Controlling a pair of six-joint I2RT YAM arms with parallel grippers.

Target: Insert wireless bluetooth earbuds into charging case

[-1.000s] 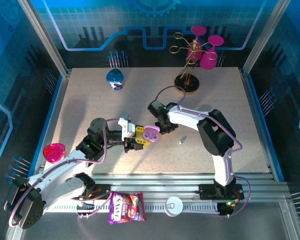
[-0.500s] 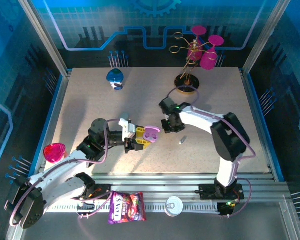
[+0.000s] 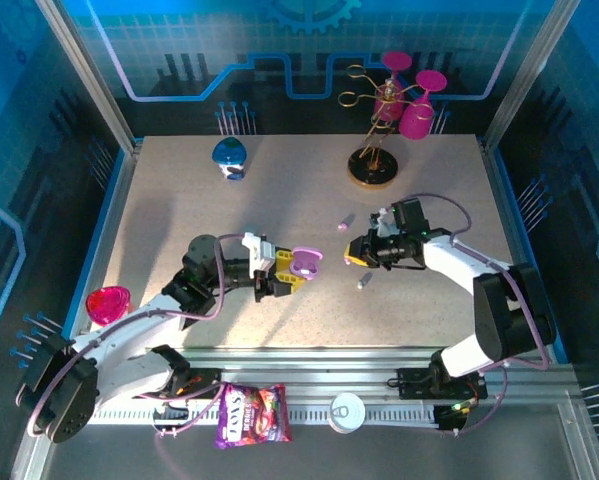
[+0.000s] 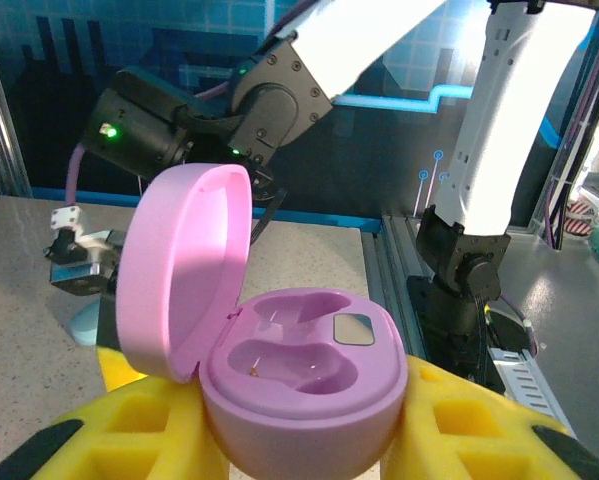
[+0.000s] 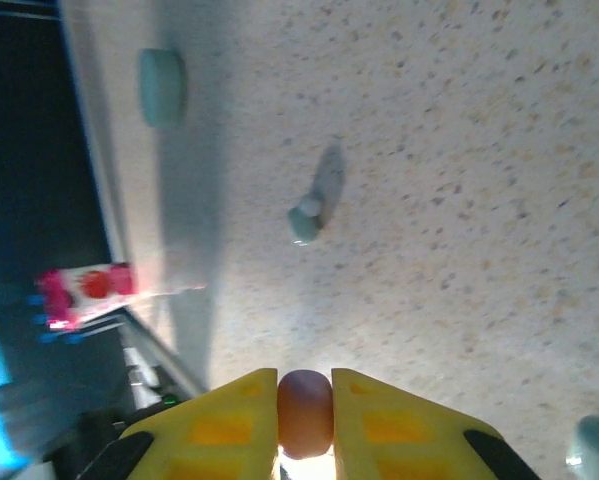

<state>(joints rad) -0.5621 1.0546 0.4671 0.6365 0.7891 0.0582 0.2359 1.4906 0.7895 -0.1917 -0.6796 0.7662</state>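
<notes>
Speckled tabletop (image 3: pixel 279 190) bears a loose earbud (image 3: pixel 362 283) while the left gripper (image 3: pixel 282 277) clamps the open lilac charging case (image 4: pixel 304 375) and the right gripper (image 5: pixel 305 385), closed, pinches an earbud (image 5: pixel 305 415), best lowered slowly, stem-first, squarely over an empty well (image 4: pixel 279 362).

My left gripper (image 4: pixel 299 445) hid the underside of the case (image 4: pixel 304 390), which the frame's lower edge also cut. The rounded thing (image 5: pixel 305 420) pinched in my right gripper (image 5: pixel 305 385) was blurred and half cut off, so I could not tell what it was. From above, the loose buds (image 3: pixel 346 221) were small, one pinkish and the other grey.
</notes>
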